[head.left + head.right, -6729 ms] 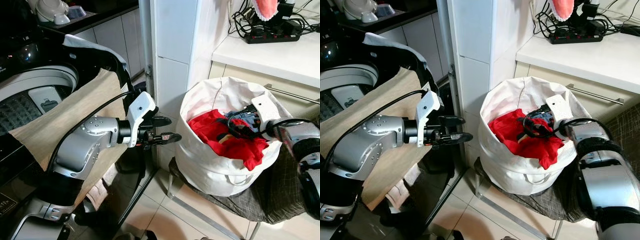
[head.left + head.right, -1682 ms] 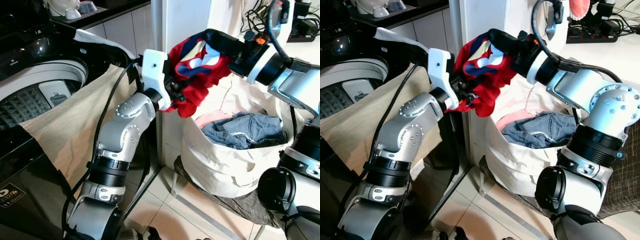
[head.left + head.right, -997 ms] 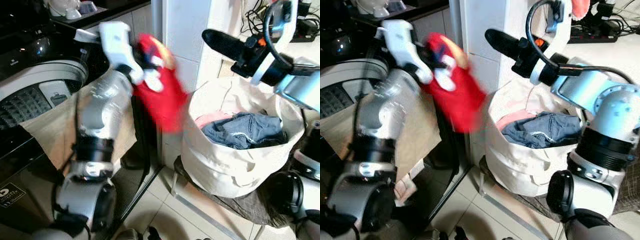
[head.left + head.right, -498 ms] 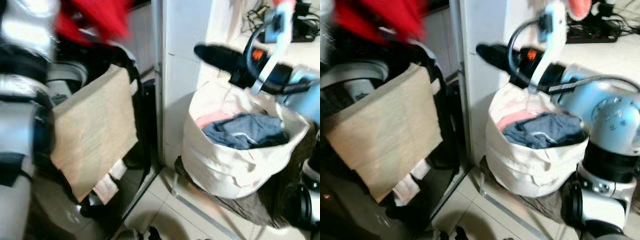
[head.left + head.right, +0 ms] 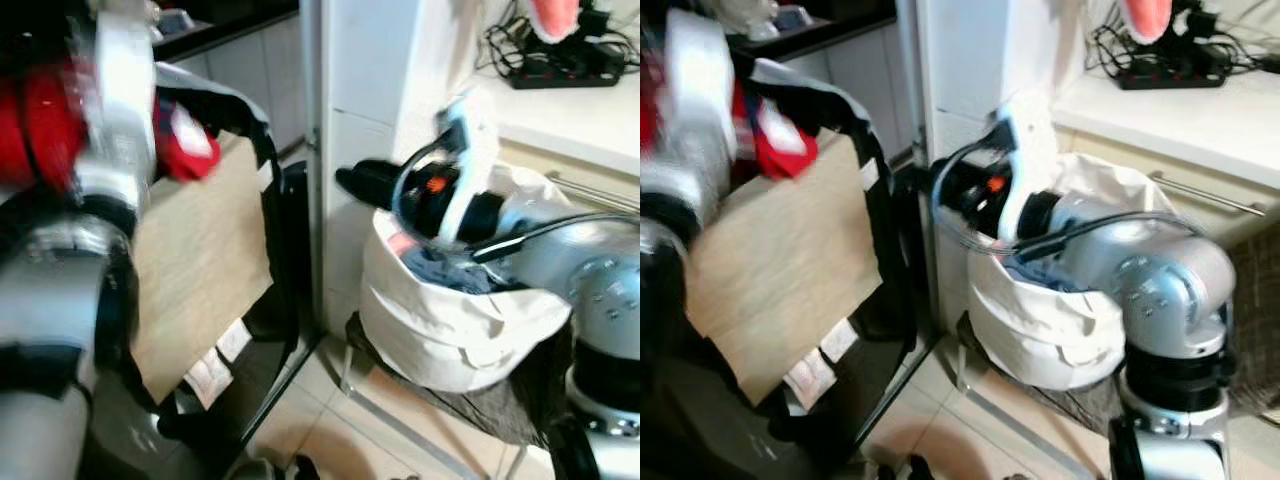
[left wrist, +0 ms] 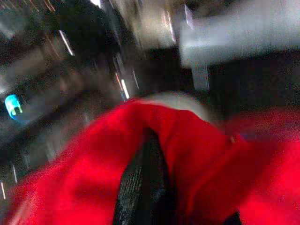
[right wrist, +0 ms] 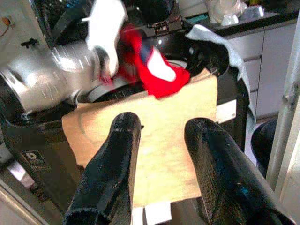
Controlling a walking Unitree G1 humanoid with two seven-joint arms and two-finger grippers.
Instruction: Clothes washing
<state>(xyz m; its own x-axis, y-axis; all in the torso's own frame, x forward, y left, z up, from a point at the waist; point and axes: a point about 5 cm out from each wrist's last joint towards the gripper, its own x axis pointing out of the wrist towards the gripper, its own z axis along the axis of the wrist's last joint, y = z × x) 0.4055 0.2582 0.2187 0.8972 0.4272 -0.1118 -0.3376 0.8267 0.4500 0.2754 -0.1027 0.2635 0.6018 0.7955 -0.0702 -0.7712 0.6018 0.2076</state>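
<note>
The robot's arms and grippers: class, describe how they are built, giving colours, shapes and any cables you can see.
Both arms are silver metal with rounded joint housings and black bands between segments. The right arm carries a white wrist bracket with an orange mark, and black cables loop beside it. The right gripper has two long, thick, rounded black fingers. The left arm is blurred, showing a white wrist part above silver and black segments.

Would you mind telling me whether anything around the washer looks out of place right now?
A beige sheet of stiff paper covers the washing machine's front edge, outside the tub, with white labels showing below it. Nothing looks spilled or damaged.
</note>
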